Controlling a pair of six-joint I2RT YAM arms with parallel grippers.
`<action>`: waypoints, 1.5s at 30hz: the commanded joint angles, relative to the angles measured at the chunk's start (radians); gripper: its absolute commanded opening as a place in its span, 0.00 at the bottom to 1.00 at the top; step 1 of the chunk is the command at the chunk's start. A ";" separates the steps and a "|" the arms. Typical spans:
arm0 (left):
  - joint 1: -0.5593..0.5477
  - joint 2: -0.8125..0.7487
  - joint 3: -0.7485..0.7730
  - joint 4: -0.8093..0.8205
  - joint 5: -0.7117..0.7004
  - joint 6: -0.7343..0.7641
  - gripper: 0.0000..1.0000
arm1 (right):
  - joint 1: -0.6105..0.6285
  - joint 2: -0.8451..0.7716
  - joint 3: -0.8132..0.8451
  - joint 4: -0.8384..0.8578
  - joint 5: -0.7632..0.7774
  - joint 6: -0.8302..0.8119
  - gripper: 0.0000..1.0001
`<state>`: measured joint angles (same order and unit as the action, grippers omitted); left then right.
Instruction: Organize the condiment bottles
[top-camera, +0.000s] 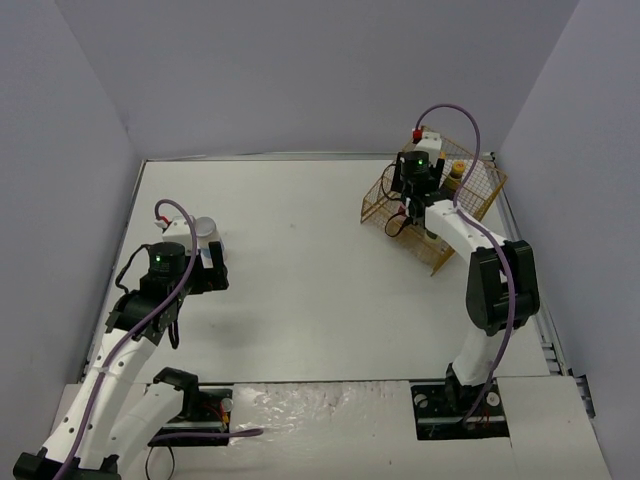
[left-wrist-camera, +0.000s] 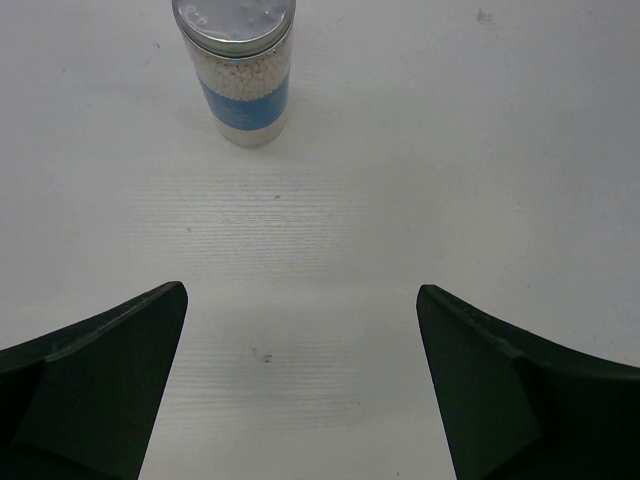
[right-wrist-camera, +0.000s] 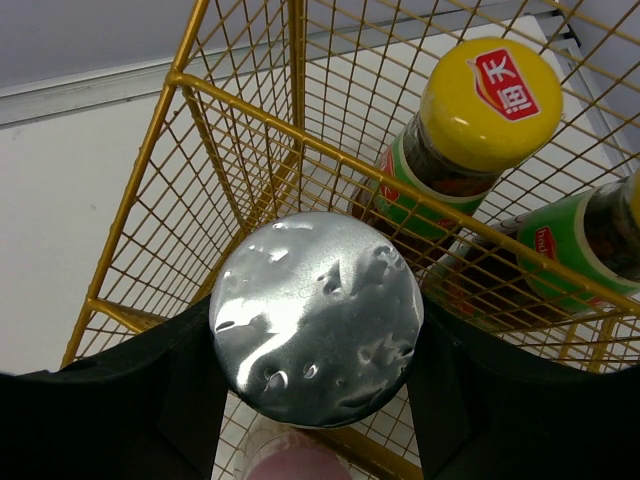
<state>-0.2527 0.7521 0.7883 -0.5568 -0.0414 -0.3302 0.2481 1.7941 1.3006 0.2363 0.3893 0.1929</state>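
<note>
Snugly inside right gripper (right-wrist-camera: 316, 345): silver-lidded jar (right-wrist-camera: 315, 300).

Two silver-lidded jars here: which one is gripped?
The silver-lidded jar at the yellow wire basket, clamped in the right gripper. The other jar stands free on the table, ahead of the open left gripper.

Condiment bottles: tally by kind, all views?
Silver-lidded jars: 2, one on the table, one in the right gripper
Yellow-capped sauce bottles: 2, in the yellow wire basket
Pink-lidded bottle: 1, barely in view
Total: 5 visible
</note>
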 joint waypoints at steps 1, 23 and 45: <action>0.007 0.005 0.021 0.055 0.008 -0.013 0.97 | -0.003 -0.012 0.014 0.126 0.033 0.046 0.59; 0.009 0.072 0.024 0.097 -0.008 -0.111 0.97 | -0.002 -0.283 -0.034 -0.097 -0.114 0.103 1.00; 0.074 0.607 0.355 0.201 -0.250 -0.152 0.96 | 0.003 -0.944 -0.418 -0.226 -0.467 0.203 1.00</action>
<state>-0.2012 1.2859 1.0449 -0.4172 -0.2581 -0.4759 0.2485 0.9256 0.8904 -0.0282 0.0188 0.3470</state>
